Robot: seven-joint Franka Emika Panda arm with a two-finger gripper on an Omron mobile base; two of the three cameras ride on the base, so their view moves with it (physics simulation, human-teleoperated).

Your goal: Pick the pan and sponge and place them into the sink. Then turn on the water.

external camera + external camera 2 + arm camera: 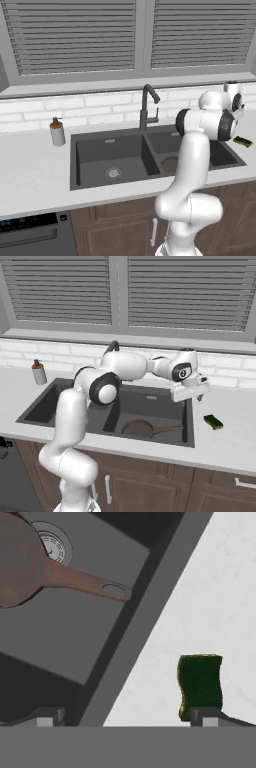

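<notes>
End effector (192, 397) hangs over the sink's right edge, jaws spread wide, nothing btwn them. In the hand view one fingertip (47, 717) sits over the dark basin side, the other over the white counter (210, 602), w/ its tip just overlapping the near end of the sponge (200, 687). So the opening isn't centred on the target yet: sponge lies off to the counter-side finger, not btwn the two.

From the right base view, the sponge (213, 422) is on the counter to the right of the sink (150, 401), below and a bit right of the hand, apart from it, no contact.

Handling, as a guess: small green block, prob. light and soft, will squash under a pinch, not fragile, not likely to slip. Lies flat, so best taken across its short sides, fingers coming down either side of the narrow width, low to the counter. Firm close OK; it should give rather than pop out.

Pan (137, 428) is in the smaller right basin already, handle (85, 582) pointing toward the sponge side, bowl next to the round drain (52, 544). Pan part looks done; sponge not yet picked.

Further out: faucet (146, 107) stands behind the divider, and a soap bottle (57, 132) sits on the counter left of the sink, well apart.
</notes>
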